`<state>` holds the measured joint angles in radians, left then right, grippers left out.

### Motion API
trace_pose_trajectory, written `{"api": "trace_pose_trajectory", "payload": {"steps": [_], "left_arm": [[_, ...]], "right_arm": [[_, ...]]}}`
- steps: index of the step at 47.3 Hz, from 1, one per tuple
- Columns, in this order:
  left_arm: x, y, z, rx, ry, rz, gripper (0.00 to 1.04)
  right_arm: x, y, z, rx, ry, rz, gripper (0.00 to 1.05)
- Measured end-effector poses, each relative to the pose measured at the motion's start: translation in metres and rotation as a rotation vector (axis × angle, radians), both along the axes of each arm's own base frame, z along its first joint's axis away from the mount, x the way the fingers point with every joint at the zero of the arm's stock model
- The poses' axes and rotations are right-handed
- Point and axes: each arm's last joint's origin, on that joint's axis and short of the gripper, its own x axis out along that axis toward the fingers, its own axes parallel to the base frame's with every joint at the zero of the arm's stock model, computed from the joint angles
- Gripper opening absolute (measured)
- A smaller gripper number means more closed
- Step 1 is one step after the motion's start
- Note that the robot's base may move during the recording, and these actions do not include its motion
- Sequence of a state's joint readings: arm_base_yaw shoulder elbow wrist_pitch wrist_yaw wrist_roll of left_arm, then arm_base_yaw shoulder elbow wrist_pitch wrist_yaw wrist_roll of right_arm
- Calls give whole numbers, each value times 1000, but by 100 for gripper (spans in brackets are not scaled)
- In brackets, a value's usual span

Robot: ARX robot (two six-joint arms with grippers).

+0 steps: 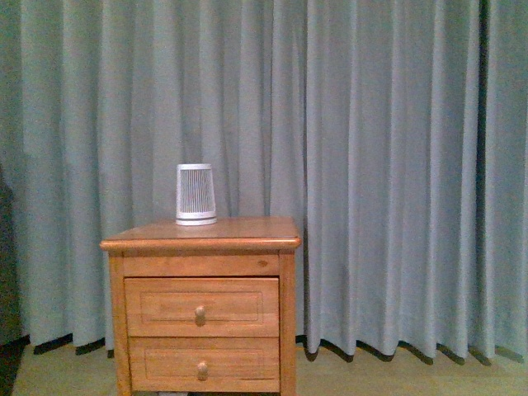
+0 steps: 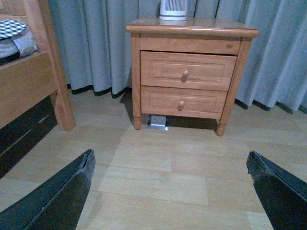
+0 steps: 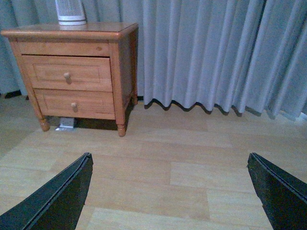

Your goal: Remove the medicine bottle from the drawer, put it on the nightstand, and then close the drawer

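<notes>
The nightstand stood left of centre in the front view, against a grey-blue curtain that hung to the floor. Its drawer was shut, front flush with the frame, its round knob in the middle of the panel. The lower drawer just beneath was shut as well. On the top surface, towards the back and a little left of middle, a white ribbed canister stood upright.

The bottle showed in no view (with both drawers shut, nothing inside them could be seen).

Neither arm appeared in the front view. In the left wrist view the left claw was released, its two dark fingers spread wide with only bare floor between them, well apart from the nightstand. That view also took in a wooden post and part of a bed off to one side, and a small white box on the floor under the nightstand, between its front feet.

The right claw was likewise released, fingers wide apart over the floor and grasping nothing. From its camera the nightstand sat near one corner of the picture, turned so that its front and one side both showed, with the curtain filling the rest behind.
</notes>
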<state>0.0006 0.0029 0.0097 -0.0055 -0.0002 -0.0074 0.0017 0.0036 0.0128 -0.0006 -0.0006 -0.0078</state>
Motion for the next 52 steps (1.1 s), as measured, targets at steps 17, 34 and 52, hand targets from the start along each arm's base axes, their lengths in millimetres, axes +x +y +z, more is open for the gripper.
{"api": "trace_pose_trajectory", "payload": {"steps": [17, 34, 52], "left_arm": [[0, 0, 0, 0, 0, 0, 98], [0, 0, 0, 0, -2, -3, 98], [6, 3, -4, -190, 215, -149, 98]], "right_arm": [[0, 0, 0, 0, 1, -1, 98], [0, 0, 0, 0, 1, 0, 98], [0, 0, 0, 0, 0, 0, 98]]}}
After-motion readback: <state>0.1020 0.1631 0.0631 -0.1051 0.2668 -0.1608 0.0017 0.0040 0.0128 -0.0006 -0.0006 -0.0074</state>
